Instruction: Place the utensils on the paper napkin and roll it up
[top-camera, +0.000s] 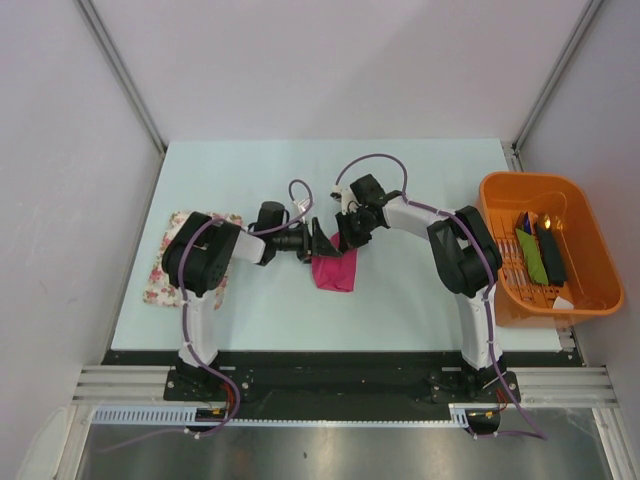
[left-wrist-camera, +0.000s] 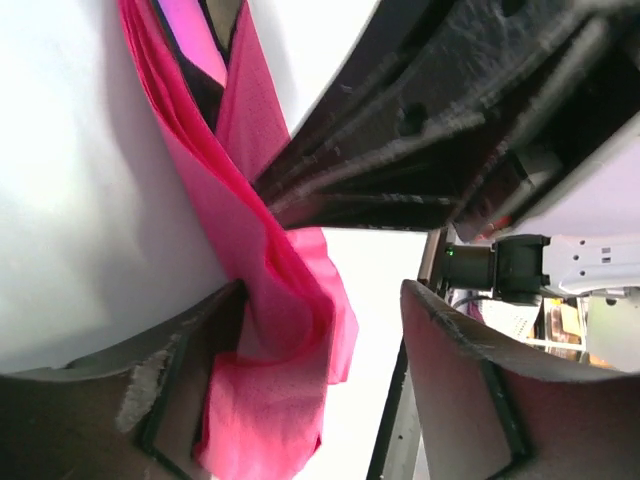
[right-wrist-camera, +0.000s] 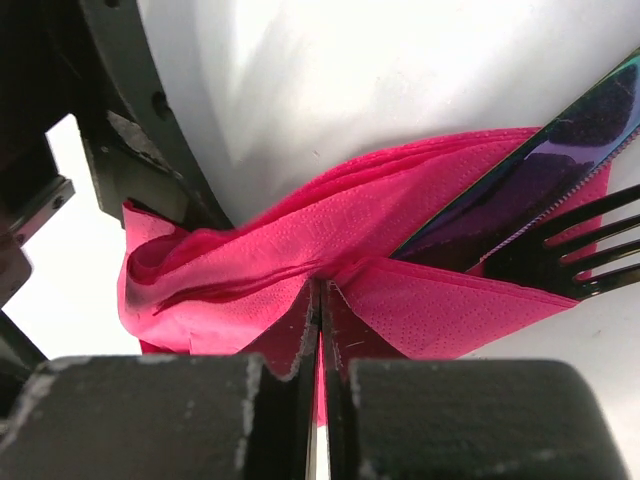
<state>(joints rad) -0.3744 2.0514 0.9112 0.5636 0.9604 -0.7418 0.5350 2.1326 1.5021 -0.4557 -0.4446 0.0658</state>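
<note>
The magenta paper napkin (top-camera: 335, 272) lies folded at the table's middle, between my two grippers. In the right wrist view my right gripper (right-wrist-camera: 322, 292) is shut on a raised fold of the napkin (right-wrist-camera: 300, 240). A dark purple knife (right-wrist-camera: 530, 180) and a black fork (right-wrist-camera: 575, 250), the utensils, stick out of the folds at the right. In the left wrist view my left gripper (left-wrist-camera: 325, 320) stands open, with the napkin (left-wrist-camera: 270, 340) draped against its left finger (left-wrist-camera: 150, 390) and apart from the other finger (left-wrist-camera: 470, 380). From above, the left gripper (top-camera: 320, 243) and right gripper (top-camera: 350, 236) nearly meet over the napkin.
An orange tub (top-camera: 500, 190) stands at the table's right edge, with a green item (top-camera: 530, 257), a black item (top-camera: 552, 250) and other clutter inside. A floral cloth mat (top-camera: 165, 268) lies at the left, partly under the left arm.
</note>
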